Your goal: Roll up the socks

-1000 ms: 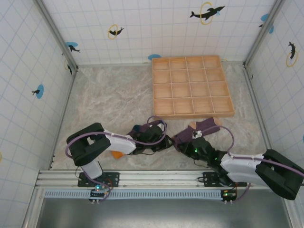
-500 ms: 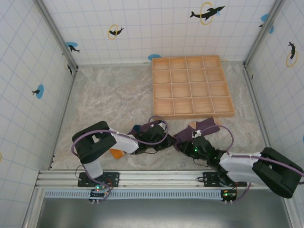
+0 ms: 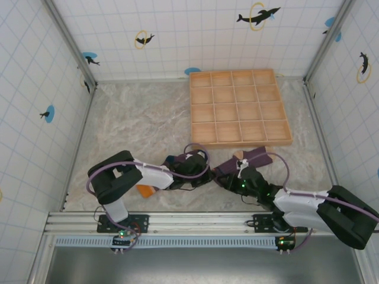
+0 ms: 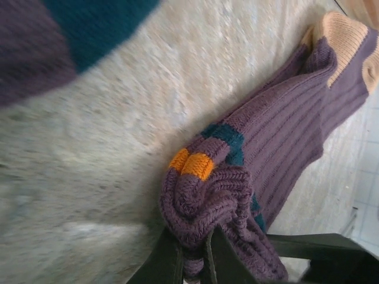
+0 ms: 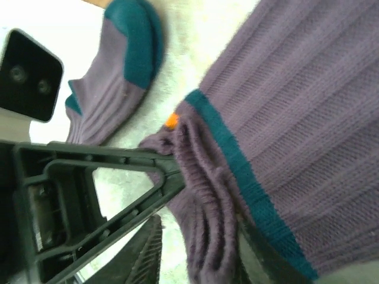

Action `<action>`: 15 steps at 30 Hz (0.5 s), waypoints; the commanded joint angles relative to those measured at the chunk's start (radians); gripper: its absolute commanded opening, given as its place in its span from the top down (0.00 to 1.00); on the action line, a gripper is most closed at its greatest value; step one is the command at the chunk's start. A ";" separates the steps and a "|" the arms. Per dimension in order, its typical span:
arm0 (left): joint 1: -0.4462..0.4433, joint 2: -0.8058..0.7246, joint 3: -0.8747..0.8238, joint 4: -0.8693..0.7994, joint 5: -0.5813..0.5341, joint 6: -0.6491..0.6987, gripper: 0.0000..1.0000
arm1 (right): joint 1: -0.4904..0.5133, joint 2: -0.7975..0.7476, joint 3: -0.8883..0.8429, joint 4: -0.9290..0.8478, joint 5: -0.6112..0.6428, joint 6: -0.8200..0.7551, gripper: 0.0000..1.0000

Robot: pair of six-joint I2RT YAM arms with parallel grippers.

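Finding: purple sock [image 3: 256, 157] lies just before the wooden tray [image 3: 243, 142]; my left gripper [image 4: 194, 263] pinches its rolled end [image 4: 204, 198], my right gripper [image 5: 201, 248] stands part-spread astride it, so I should keep that pinch firm and wind evenly towards the tray.

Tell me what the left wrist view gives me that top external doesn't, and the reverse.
Left wrist: close detail of the purple sock, with its rolled end banded orange and teal and pinched in the left gripper. Top external: the wooden tray beyond the sock, and the right arm reaching in beside the left arm. Both: the purple sock with its tan tip, lying on the marbled table.
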 commanded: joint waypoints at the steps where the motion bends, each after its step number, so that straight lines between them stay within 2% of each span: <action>1: 0.030 -0.045 0.026 -0.296 -0.080 0.065 1.00 | -0.005 -0.027 0.077 -0.117 -0.015 -0.151 0.49; 5: 0.052 -0.107 0.057 -0.435 -0.103 0.104 1.00 | 0.000 -0.049 0.160 -0.215 -0.005 -0.306 0.34; 8: 0.064 -0.130 0.062 -0.498 -0.097 0.125 1.00 | 0.014 -0.049 0.204 -0.268 0.031 -0.420 0.28; 15: 0.080 -0.155 0.070 -0.606 -0.082 0.150 1.00 | 0.076 0.034 0.301 -0.378 0.105 -0.608 0.27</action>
